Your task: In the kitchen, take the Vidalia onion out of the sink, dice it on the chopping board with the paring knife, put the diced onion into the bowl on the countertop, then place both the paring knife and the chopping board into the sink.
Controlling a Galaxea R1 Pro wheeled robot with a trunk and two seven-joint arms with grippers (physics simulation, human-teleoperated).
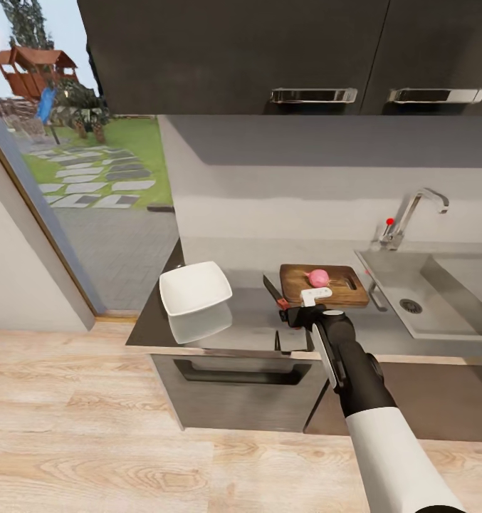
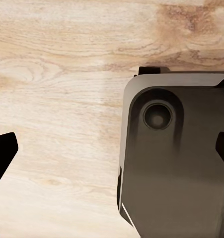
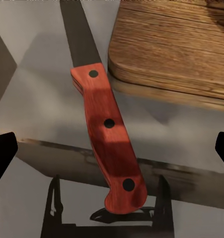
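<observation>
In the head view the right gripper (image 1: pixel 292 318) covers the handle of the paring knife (image 1: pixel 272 288), the sink (image 1: pixel 440 296) runs off the edge, and the right wrist view cuts the chopping board (image 3: pixel 176 47) and seemingly the blade tip.

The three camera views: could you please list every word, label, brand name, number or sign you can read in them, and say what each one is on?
There is no readable text in any view.
The paring knife has a plain red handle with three dark rivets and no brand mark.
The chopping board, bowl, sink and upper cabinets carry no labels.
The right gripper shows no lettering.
</observation>
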